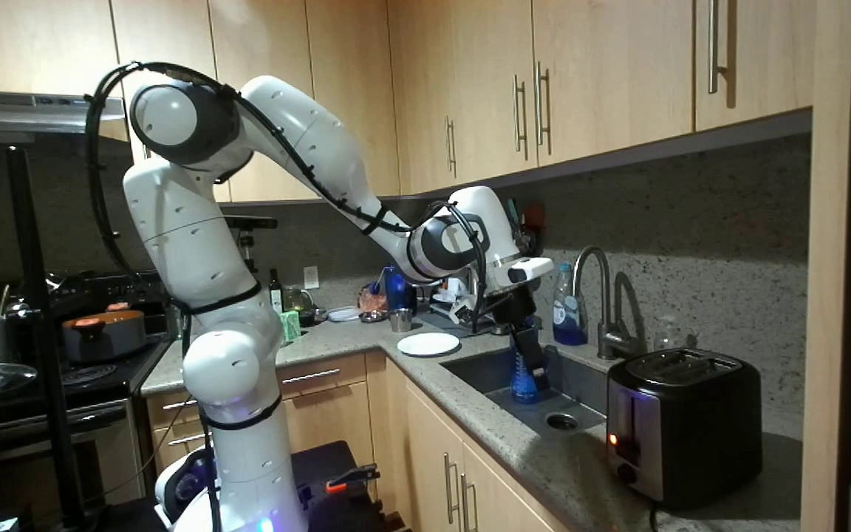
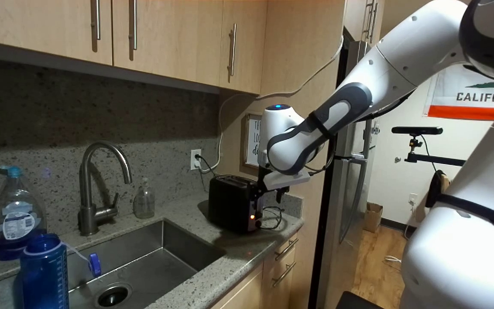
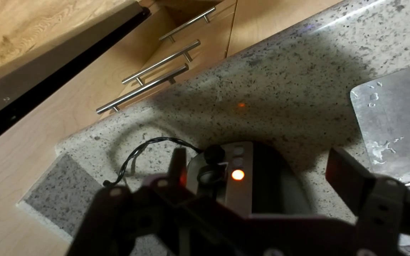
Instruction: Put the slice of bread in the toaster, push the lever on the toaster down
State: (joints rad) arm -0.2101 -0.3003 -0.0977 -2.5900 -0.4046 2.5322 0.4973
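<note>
1. gripper [image 3: 258, 167]: fingers [image 3: 347, 177] spread wide, angled down near the front of the toaster [image 1: 713, 428]. can't tell from here if they touch it.
2. from the wrist camera, the toaster's front shows in the gap between them.
3. arm [image 1: 307, 140] bends over from its base, wrist low by the toaster.
4. toaster upright on the counter [image 2: 187, 210], just beside the sink [image 2: 148, 266]. orange light [image 3: 238, 175] lit on its front; lever [image 3: 210, 174] low, right next to the dial [image 3: 214, 153].
5. slice of bread: can't make it out; slots [image 1: 699, 360] too dark to see into.
6. faucet [image 2: 86, 193] behind the sink, clear dispenser [image 2: 145, 201] between it and the toaster.
7. white plate [image 1: 428, 344] flat on the counter, past the sink's far end.
</note>
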